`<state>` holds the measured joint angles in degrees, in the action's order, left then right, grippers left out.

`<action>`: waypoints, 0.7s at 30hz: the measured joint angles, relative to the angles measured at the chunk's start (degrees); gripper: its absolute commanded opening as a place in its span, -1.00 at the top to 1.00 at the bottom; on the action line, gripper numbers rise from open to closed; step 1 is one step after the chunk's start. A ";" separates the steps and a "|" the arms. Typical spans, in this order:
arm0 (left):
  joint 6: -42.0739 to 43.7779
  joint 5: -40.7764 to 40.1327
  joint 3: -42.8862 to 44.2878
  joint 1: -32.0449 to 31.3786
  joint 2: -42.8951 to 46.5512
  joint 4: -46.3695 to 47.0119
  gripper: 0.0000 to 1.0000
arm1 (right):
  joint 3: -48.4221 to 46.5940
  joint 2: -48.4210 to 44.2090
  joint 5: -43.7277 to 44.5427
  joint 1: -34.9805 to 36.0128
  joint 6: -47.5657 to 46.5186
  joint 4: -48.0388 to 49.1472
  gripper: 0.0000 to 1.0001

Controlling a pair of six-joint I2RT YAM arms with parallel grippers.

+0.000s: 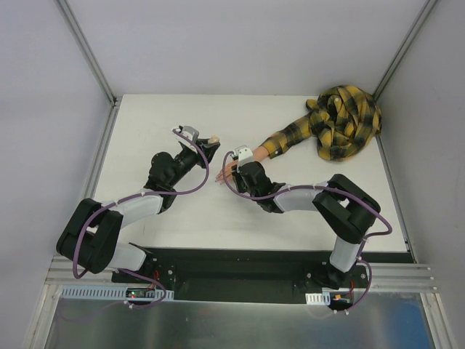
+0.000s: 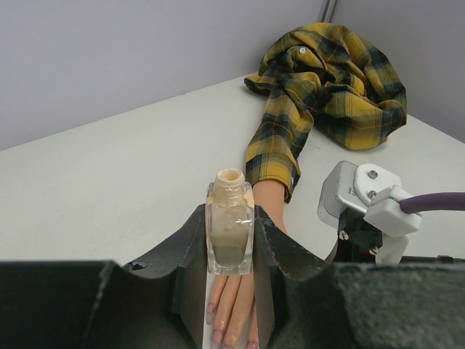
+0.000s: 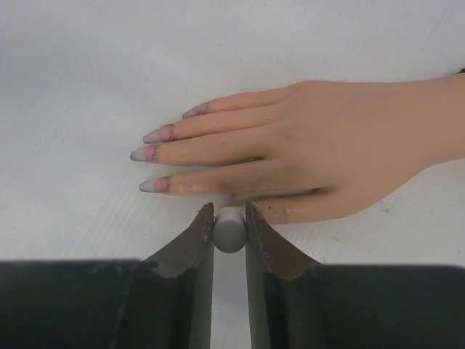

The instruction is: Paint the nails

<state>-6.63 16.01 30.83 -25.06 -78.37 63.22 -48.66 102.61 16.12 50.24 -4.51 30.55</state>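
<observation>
The likeliest slip is polish landing on skin instead of on the nails [image 3: 154, 136]: they are tiny, pale lilac tips, pinkish smears already sit at their bases, and the brush end is hidden below the grey cap [image 3: 229, 233], so its aim cannot be judged from the wrist view. A second risk is a nudge. The mannequin hand [image 3: 327, 145] lies loose, palm down, near the middle of the table [image 1: 167, 116], its fingers pointing left and its plaid sleeve [image 2: 272, 149] trailing far right to a heaped shirt [image 1: 343, 122] in the far right corner; a sideways push from the jaws, which stand just beside the thumb [image 3: 290, 211], would shift every nail. Third, the small beige polish bottle [image 2: 229, 243] is uncapped, and any tilt would spill it; the two wrists are also near each other, so a careless reach for a dip could knock them together. The right gripper [image 3: 229, 215] is closed down on the grey cap, jaws nearly together, on the near side of the mannequin hand. The right arm has its elbow bent out to the right and its forearm running left to the table's middle. The left gripper [image 2: 229, 218] is clamped on the bottle, which stands upright just left of the fingertips, and the left arm stretches from its base toward the middle of the table.
</observation>
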 measured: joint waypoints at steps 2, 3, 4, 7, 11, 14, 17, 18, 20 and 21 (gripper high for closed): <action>0.00 0.00 0.00 0.00 0.00 0.00 1.00 | 0.00 0.00 0.42 -0.09 0.02 0.00 0.99; 0.00 0.00 0.00 0.00 0.00 0.00 1.00 | 0.00 0.00 0.66 -0.11 0.02 0.00 0.99; 0.00 0.00 0.00 0.00 0.00 0.00 1.00 | 0.00 0.00 0.92 -0.15 0.04 0.00 0.99; 0.00 0.00 0.00 0.00 0.00 0.00 1.00 | 0.02 0.00 1.51 -0.37 0.24 0.02 0.99; 0.02 0.00 0.00 0.00 0.00 0.00 1.00 | 0.13 -0.04 2.08 -0.66 0.50 0.09 0.99; 0.02 0.00 0.00 0.00 0.00 0.00 1.00 | 0.37 -0.22 2.80 -0.72 0.63 0.15 0.99; 0.00 0.00 0.00 0.00 0.00 0.00 1.00 | 0.90 -0.66 3.50 -0.81 0.63 0.24 0.99; 0.02 0.00 0.00 0.00 0.00 0.00 1.00 | 0.96 -0.70 3.74 -0.85 0.63 0.26 0.99; 0.02 0.00 0.00 0.00 0.00 -0.02 1.00 | 1.29 -0.92 4.20 -0.94 0.63 0.33 0.99; 0.02 0.00 0.00 0.00 0.00 0.00 1.00 | 1.44 -1.01 4.28 -0.98 0.63 0.35 0.99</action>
<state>-6.61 16.01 30.83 -25.06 -78.37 63.22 -47.22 101.60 20.40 49.25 -3.88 30.89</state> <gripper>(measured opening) 0.236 0.210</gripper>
